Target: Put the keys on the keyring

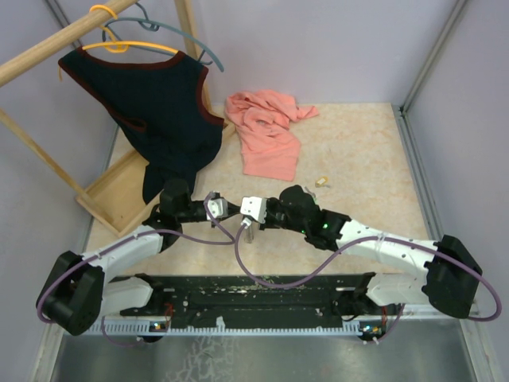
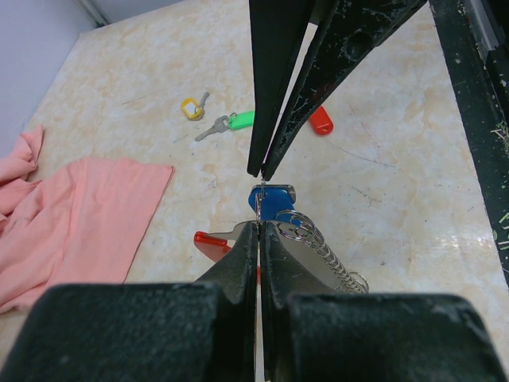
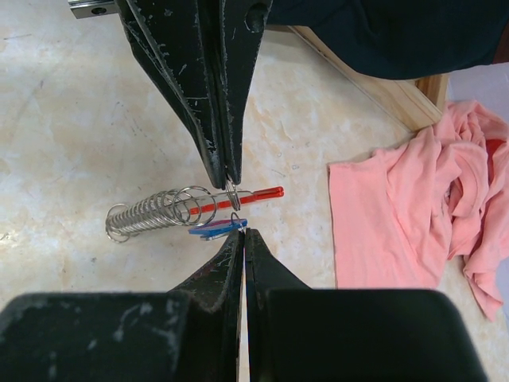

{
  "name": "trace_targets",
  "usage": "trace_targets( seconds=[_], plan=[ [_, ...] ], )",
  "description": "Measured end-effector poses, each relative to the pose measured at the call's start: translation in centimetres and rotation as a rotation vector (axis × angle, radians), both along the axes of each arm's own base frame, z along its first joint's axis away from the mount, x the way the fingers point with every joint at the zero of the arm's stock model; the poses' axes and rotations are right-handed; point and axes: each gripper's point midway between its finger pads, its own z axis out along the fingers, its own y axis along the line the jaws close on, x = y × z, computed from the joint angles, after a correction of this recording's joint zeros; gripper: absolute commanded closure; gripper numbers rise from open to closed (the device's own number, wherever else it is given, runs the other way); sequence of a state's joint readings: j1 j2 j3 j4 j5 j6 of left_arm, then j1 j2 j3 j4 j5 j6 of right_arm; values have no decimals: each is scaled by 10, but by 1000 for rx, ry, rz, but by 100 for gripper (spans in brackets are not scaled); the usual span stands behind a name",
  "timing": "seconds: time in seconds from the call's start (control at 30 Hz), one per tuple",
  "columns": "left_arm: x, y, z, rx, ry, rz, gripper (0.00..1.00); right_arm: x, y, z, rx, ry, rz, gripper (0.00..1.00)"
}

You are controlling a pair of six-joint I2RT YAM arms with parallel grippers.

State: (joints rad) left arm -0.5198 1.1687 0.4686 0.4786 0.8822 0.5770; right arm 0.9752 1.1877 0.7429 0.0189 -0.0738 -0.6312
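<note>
**Now the left claw (image 2: 258,235) and right claw (image 3: 243,239) are meeting**

Both are pressing shut, tip to tip. The left claw is pinching a small ring (image 3: 232,195), probably steadying it so a key can slide on. The blue key (image 2: 277,200) is sitting right at the right claw's tips; I cannot tell if it is gripped. The keyring (image 3: 254,193) is hanging from the left claw.
</note>
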Motion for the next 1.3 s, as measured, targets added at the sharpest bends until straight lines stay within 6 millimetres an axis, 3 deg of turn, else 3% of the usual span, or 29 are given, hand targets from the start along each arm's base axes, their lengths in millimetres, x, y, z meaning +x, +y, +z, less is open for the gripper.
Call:
trace_targets(
  seconds=[1.3],
  plan=[
    [0,0,0,0,0,0,100,2,2,3,14,-6,-4,100]
  ],
)
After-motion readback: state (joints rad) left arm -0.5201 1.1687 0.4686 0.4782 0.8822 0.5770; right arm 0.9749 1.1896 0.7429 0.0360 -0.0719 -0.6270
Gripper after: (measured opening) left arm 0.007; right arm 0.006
